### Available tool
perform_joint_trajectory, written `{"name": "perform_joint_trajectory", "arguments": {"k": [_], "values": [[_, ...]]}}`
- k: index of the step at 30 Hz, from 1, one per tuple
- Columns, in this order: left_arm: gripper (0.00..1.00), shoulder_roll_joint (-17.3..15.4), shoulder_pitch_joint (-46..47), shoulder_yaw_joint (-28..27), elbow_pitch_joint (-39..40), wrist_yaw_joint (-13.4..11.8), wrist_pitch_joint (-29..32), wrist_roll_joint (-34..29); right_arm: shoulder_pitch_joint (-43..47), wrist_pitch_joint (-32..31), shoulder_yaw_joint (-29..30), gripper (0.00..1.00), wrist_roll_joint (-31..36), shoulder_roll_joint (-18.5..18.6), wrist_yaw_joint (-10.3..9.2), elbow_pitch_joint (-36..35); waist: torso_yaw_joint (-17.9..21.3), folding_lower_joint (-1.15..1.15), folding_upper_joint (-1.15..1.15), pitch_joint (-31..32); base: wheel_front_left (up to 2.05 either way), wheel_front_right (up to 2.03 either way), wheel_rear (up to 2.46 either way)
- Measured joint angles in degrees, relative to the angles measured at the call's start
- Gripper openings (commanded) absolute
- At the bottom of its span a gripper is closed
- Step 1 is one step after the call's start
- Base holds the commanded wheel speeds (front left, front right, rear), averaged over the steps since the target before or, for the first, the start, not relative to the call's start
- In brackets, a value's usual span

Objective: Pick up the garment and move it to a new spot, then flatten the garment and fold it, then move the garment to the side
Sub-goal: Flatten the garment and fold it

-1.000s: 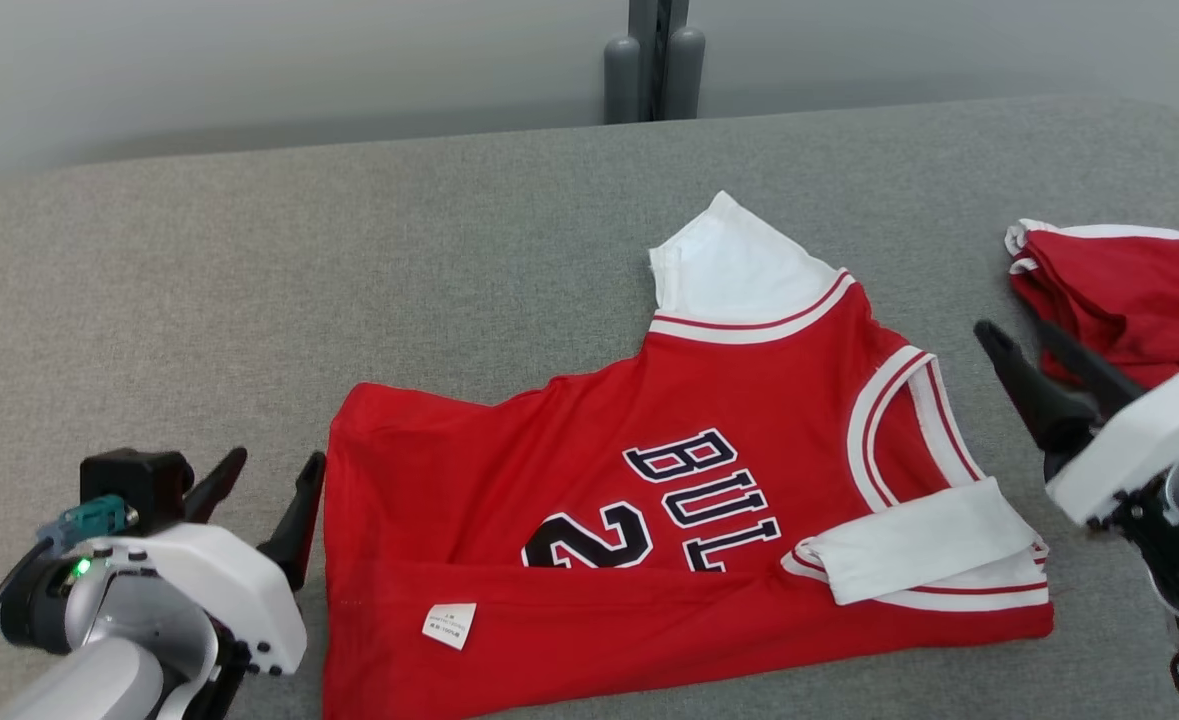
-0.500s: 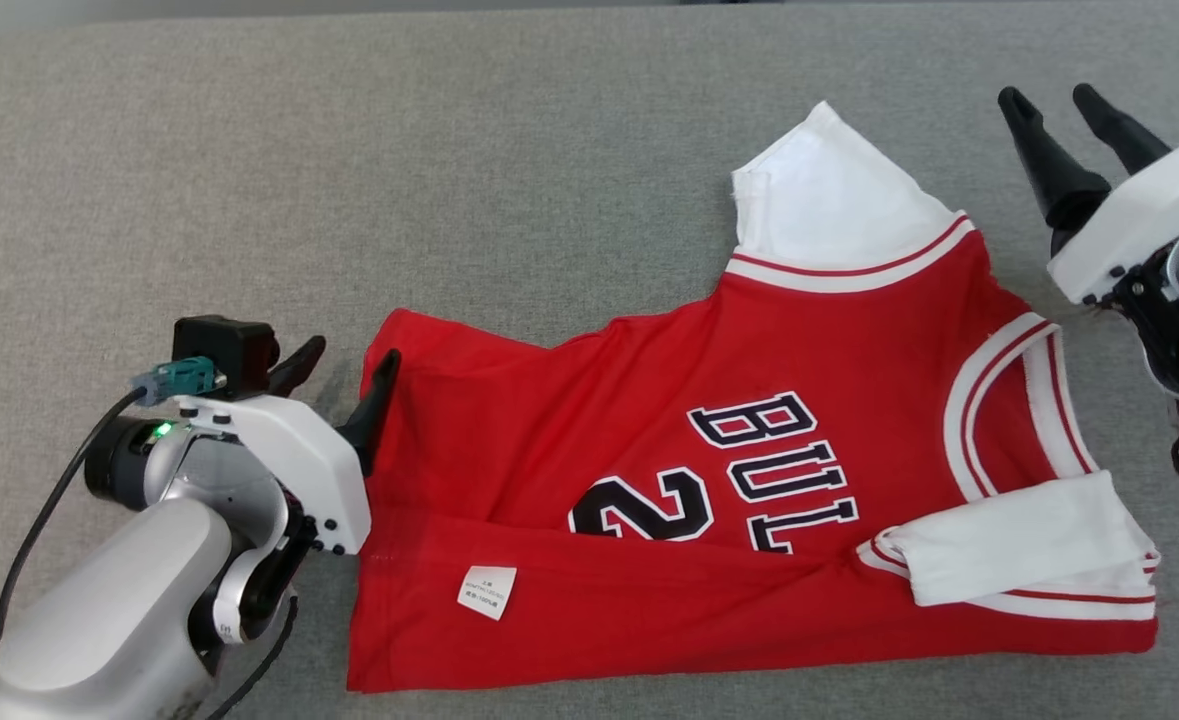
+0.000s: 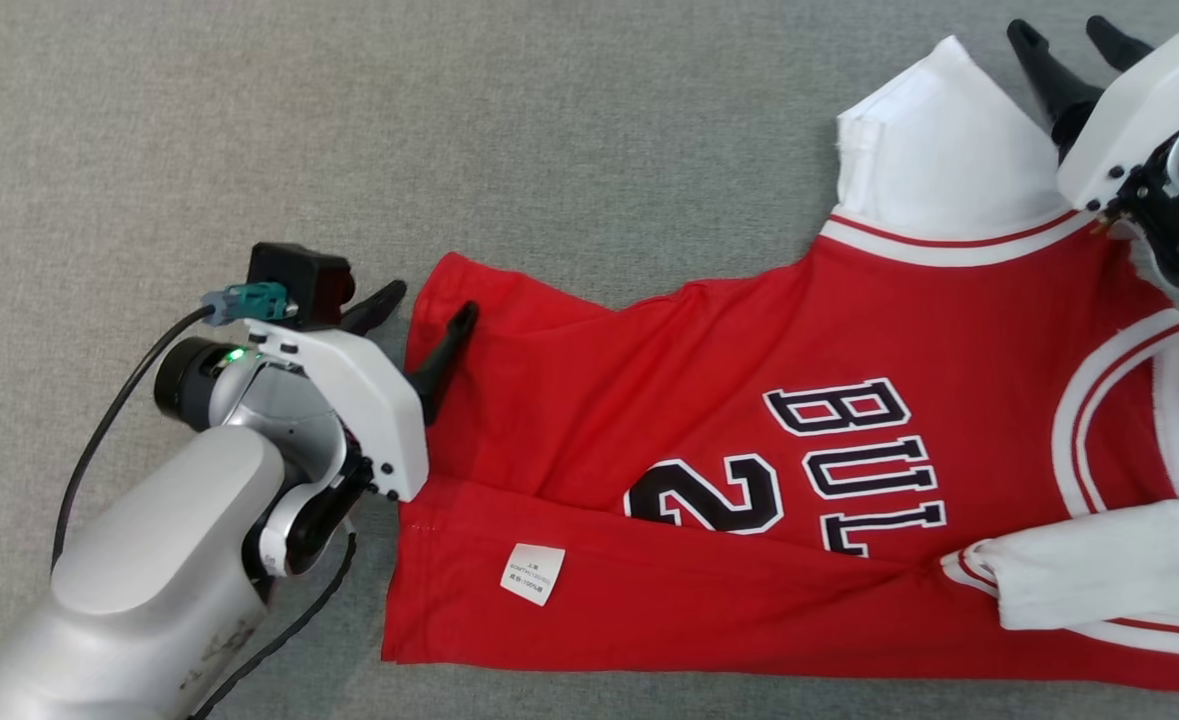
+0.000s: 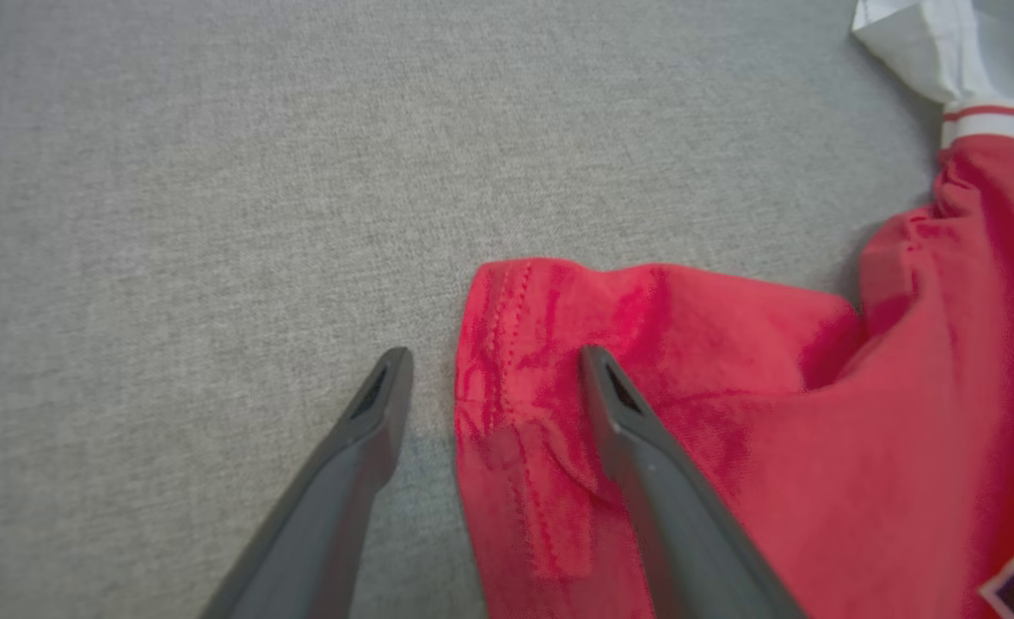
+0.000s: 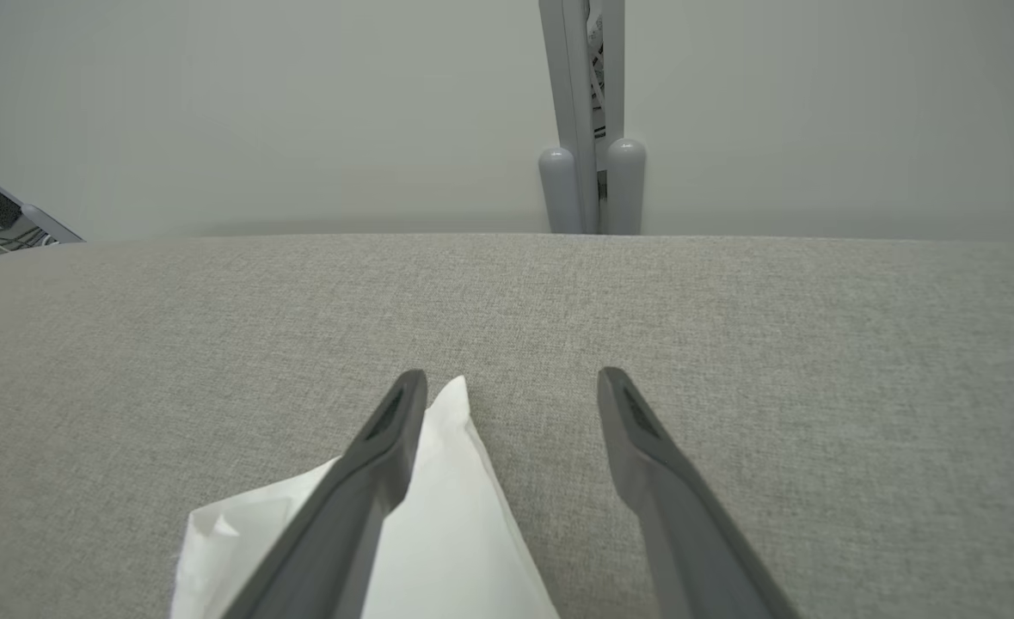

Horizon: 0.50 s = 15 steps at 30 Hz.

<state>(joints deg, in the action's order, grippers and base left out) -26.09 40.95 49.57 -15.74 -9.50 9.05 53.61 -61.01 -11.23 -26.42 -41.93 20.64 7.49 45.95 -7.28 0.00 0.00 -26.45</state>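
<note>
A red basketball jersey (image 3: 709, 420) with white sleeves and dark lettering lies partly folded on the grey surface, its hem corner (image 4: 515, 327) towards my left. My left gripper (image 3: 429, 310) is open and straddles that hem edge: one finger over the red cloth, the other over the bare surface (image 4: 494, 391). The right gripper (image 3: 1069, 40) is open beside the upper white sleeve (image 3: 934, 150), whose tip (image 5: 438, 516) lies by its left finger, nothing between the fingers (image 5: 511, 378).
A grey fabric surface (image 3: 249, 130) stretches far to the left and back. In the right wrist view, a grey post with two rounded caps (image 5: 588, 180) stands against the pale wall behind its far edge.
The head camera has tilted down and left, so the whole scene shifted. My left gripper has reached forward onto the jersey's hem corner. The right gripper has advanced to the upper white sleeve.
</note>
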Motion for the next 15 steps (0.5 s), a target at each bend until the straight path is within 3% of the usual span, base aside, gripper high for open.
{"name": "perform_joint_trajectory", "arguments": {"k": [15], "values": [[1.0, 2.53, 2.6, 1.21, 0.55, 1.94, 0.62, 0.21, -5.95, -3.6, -9.6, 1.0, -5.57, -0.79, 0.0, 8.6, -2.93, 0.0, 0.0, -3.18, 0.0, 0.0, 0.0]]}}
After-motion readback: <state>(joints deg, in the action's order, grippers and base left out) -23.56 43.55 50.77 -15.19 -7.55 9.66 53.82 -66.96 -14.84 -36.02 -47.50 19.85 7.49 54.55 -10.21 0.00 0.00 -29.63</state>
